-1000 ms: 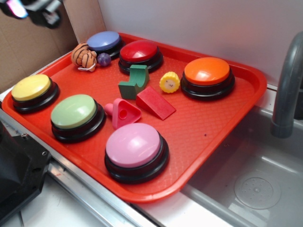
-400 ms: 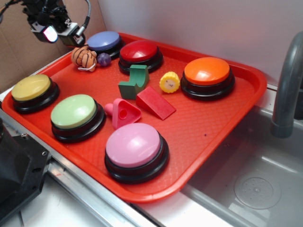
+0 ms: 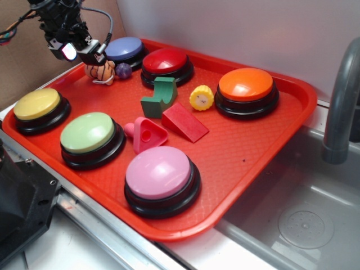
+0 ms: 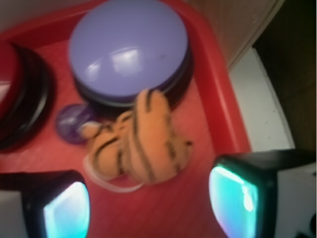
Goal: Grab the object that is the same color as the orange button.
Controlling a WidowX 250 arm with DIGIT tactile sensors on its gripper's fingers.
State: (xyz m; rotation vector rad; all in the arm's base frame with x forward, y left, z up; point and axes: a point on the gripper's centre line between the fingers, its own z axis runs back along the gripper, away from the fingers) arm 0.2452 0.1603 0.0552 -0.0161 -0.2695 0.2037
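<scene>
where the exterior view's upper left corner shows the arm, the gripper [image 3: 84, 53] hangs just above the orange plush tiger [image 3: 101, 71], partly covering its top. the tiger lies on the red tray [image 3: 247, 143] near the tray's far left rim, between that rim and the blue button [image 3: 123, 49], with the small purple ball [image 3: 123, 70] just beside it on the right.

wrist view: the fingers [image 4: 59, 203] stand apart, one at the lower left of the frame and one at the lower right, nothing between them. the tiger [image 4: 141, 144] sits in the middle of the frame, just above the gap and offset slightly toward the left finger; contact with either finger is not seen. a pale loop lies under the tiger's lower left side. the blue button [image 4: 128, 47] fills the upper centre, its base touching or nearly touching the tiger's top; which one cannot be told from the blur. the purple ball [image 4: 74, 121] is at the tiger's left. part of the red button [image 4: 20, 94] shows at the left edge.

exterior view, remainder: the orange button [image 3: 246, 84] stands at the upper right of the tray, well apart from the tiger. the red button [image 3: 166, 61] sits right of the blue one.
</scene>
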